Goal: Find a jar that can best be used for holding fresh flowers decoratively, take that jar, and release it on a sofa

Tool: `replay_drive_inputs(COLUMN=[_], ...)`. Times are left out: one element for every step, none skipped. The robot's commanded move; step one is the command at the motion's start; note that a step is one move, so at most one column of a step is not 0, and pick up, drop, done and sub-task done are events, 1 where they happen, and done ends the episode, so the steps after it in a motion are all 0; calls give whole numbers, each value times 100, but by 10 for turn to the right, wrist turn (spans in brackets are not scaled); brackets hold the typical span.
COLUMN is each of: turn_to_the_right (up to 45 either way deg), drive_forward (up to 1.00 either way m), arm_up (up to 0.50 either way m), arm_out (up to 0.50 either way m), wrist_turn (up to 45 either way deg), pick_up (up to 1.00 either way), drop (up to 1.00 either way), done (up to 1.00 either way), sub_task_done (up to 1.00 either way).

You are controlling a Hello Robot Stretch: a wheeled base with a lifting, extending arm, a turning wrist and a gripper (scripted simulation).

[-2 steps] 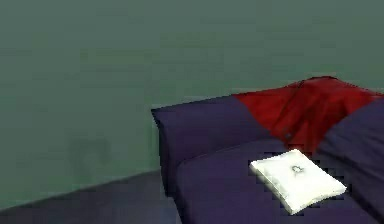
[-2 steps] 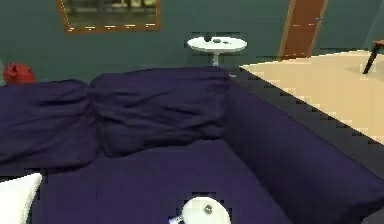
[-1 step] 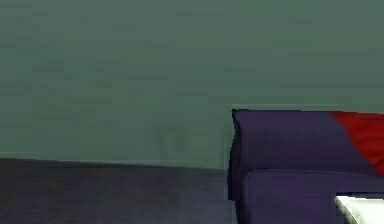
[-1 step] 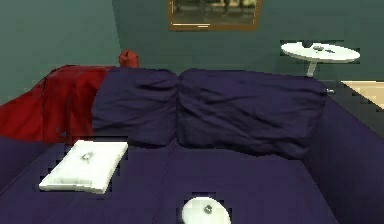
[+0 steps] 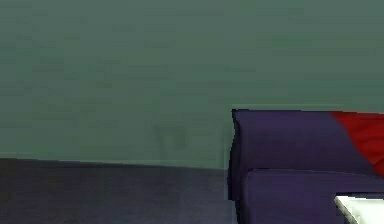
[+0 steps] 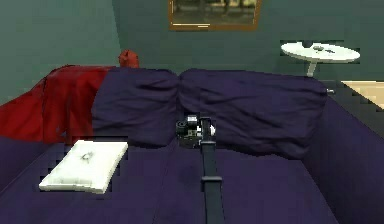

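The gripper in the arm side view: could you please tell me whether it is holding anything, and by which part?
It cannot be told: the gripper has its dark far end against the dark purple back cushions of the sofa.

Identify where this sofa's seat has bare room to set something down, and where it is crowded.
Widest bare patch: the sofa seat between the arm and the armrest, in front of the back cushions. A narrower strip lies between the white pillow and the arm. Crowded: the arm side view's left, with the pillow and a red blanket.
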Motion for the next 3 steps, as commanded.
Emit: replay_drive_inputs(turn_to_the_right=[0,0,0], drive_forward=[0,0,0], arm_up=[0,-8,-32], arm_out=[0,0,0], wrist_turn=[-330,0,0], pick_up=[0,0,0], drop=[0,0,0], done=[0,0,0], sub_task_done=[0,0,0])
